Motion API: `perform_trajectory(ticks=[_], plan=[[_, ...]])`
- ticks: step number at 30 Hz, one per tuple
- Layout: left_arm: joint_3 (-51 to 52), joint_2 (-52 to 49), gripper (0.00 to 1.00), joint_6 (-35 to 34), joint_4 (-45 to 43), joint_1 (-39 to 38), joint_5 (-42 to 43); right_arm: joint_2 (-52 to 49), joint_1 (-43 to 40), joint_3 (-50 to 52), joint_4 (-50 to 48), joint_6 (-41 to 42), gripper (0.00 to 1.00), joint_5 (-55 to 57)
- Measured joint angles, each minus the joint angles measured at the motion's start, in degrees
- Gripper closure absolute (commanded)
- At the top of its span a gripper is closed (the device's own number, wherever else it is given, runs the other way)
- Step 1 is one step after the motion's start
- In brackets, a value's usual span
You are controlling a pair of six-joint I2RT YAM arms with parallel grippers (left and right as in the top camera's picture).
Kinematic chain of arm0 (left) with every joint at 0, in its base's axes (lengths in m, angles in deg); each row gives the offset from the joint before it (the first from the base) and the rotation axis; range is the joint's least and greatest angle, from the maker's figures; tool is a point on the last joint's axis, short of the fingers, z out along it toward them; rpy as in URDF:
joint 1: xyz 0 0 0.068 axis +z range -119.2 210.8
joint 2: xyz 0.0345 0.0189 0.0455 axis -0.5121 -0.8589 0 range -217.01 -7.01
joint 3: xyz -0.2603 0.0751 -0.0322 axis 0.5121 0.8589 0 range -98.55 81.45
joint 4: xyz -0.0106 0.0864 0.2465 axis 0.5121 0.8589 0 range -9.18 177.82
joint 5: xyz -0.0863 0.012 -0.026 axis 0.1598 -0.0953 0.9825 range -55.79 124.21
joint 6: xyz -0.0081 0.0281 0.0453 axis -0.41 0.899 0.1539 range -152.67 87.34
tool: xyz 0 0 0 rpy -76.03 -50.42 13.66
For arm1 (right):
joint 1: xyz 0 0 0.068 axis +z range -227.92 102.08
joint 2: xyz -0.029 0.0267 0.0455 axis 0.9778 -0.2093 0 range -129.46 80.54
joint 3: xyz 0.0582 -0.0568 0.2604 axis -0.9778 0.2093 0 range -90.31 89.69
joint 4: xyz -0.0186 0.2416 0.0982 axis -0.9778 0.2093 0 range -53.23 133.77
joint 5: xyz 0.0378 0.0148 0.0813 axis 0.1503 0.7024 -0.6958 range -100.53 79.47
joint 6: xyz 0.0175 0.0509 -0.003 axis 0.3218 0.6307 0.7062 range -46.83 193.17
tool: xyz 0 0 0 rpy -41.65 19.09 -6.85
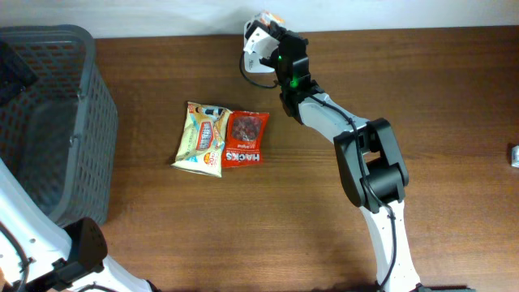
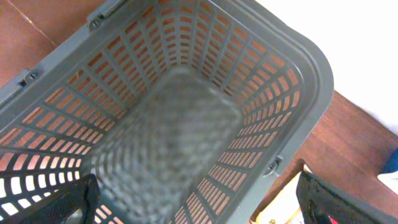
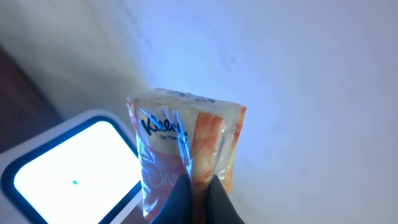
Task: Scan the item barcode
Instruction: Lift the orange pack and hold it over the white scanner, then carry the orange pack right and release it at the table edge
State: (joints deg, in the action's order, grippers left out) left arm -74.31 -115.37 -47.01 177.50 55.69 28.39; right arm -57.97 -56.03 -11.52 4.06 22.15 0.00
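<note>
My right gripper (image 3: 198, 194) is shut on the lower edge of an orange-and-white plastic-wrapped packet (image 3: 186, 140) and holds it upright. The packet stands just right of the scanner (image 3: 68, 171), whose window glows white. From overhead, the right gripper (image 1: 277, 36) reaches to the table's far edge, with the packet (image 1: 273, 17) beside the white scanner (image 1: 256, 38). My left gripper (image 2: 202, 205) hangs open over the grey basket (image 2: 298, 68), nothing between its fingers.
A yellow snack bag (image 1: 203, 138) and a red snack bag (image 1: 245, 139) lie side by side mid-table. The grey slotted basket (image 1: 77, 122) fills the left side. A small grey object (image 1: 514, 154) sits at the right edge.
</note>
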Motion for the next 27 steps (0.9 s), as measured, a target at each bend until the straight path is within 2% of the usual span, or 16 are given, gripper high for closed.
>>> perform_trajectory(ticks=[9,14,17,19,22,27], plan=[[0.00,0.00,0.01,0.00,0.00,0.00,0.00,-0.09,2.36,-0.04,6.29,-4.92,0.96,-0.13],[0.00,0.00,0.01,0.00,0.00,0.00,0.00,-0.09,2.38,-0.04,5.84,0.63,0.96,3.17],[0.00,0.00,0.01,0.00,0.00,0.00,0.00,0.48,1.92,-0.02,7.08,8.50,0.96,6.10],[0.00,0.00,0.01,0.00,0.00,0.00,0.00,3.10,0.55,0.13,11.30,15.54,0.96,6.88],[0.00,0.00,0.01,0.00,0.04,0.00,0.02,11.21,-4.94,0.07,23.89,30.21,0.96,7.54],[0.00,0.00,0.01,0.00,0.00,0.00,0.00,23.87,-23.32,-1.29,51.98,56.70,0.96,8.72]])
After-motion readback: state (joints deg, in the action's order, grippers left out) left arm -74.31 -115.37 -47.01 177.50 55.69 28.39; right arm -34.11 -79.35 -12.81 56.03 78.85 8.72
